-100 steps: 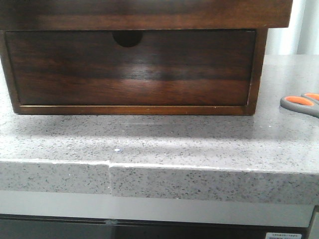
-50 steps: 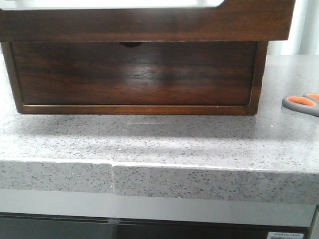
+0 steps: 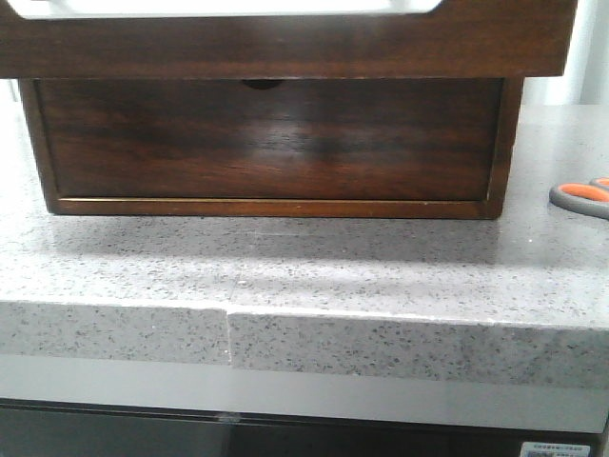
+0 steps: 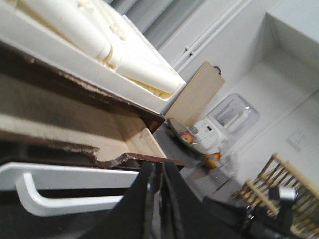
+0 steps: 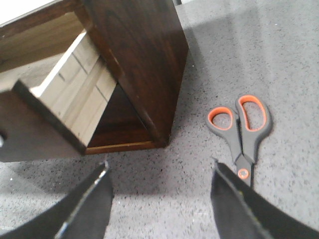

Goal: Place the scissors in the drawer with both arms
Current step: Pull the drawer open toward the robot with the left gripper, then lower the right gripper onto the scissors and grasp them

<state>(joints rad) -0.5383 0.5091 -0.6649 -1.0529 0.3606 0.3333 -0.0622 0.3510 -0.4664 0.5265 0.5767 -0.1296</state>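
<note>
Outside the pulled-out drawer [image 5: 75, 94], scissors [image 5: 242, 134] lie beneath the spread right gripper [image 5: 159, 199]; left gripper [image 4: 158, 199] clenched.

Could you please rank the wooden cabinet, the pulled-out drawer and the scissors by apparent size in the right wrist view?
1. The cabinet looks largest.
2. The drawer looks close behind; both are cut off, so this order is unsure.
3. The scissors look clearly smallest.
</note>
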